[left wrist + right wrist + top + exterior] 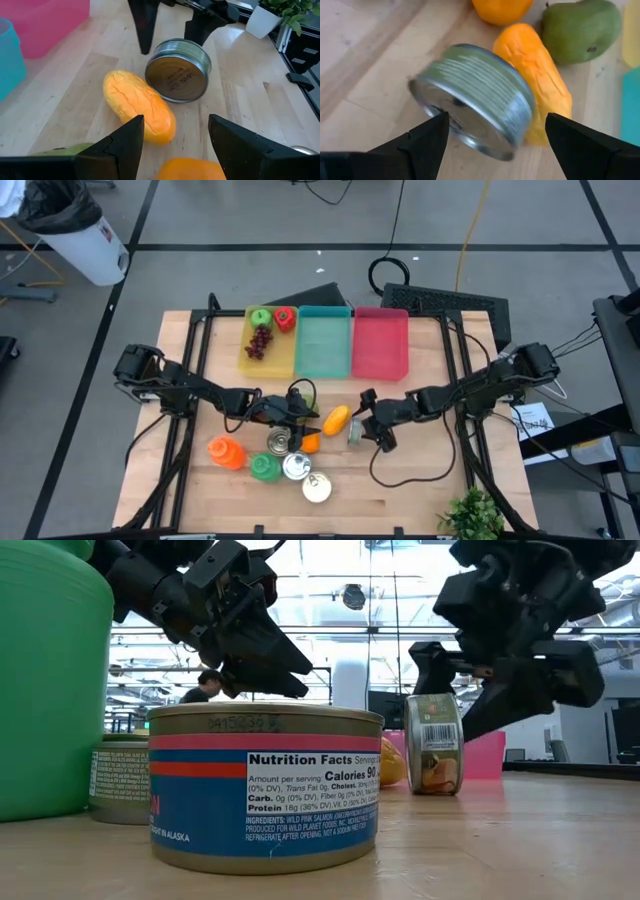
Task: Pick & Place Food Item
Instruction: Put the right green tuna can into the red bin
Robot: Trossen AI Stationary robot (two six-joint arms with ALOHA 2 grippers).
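Note:
A silver can (pixel 357 432) stands on its rim on the table beside a yellow-orange mango-shaped fruit (pixel 337 419). An orange (pixel 311 443) lies near them, and a green pear (pixel 580 30) is next to the fruit. My right gripper (pixel 502 135) is open, one finger on each side of the can (pixel 475 100). In the low view it (pixel 460 690) hangs over the upright can (pixel 435 743). My left gripper (pixel 175 135) is open and raised above the orange (pixel 192 169), facing the fruit (pixel 140 105) and the can's flat end (pixel 177 75). My right gripper comes at the can slanting down from the table's right, its fingers (pixel 145 30) astride the can's curved wall (pixel 485 85). The can rests on its rim on the table. Whether either finger touches it I cannot tell.
Yellow tray (pixel 250 355) holds grapes, a green apple and a red pepper; teal tray (pixel 324 340) and pink tray (pixel 380 340) sit beside it at the far edge. Three more cans (pixel 296 467), an orange bottle (pixel 226 452) and a green bottle (pixel 264 468) stand near-left. A plant (pixel 470 515) is at the near-right corner.

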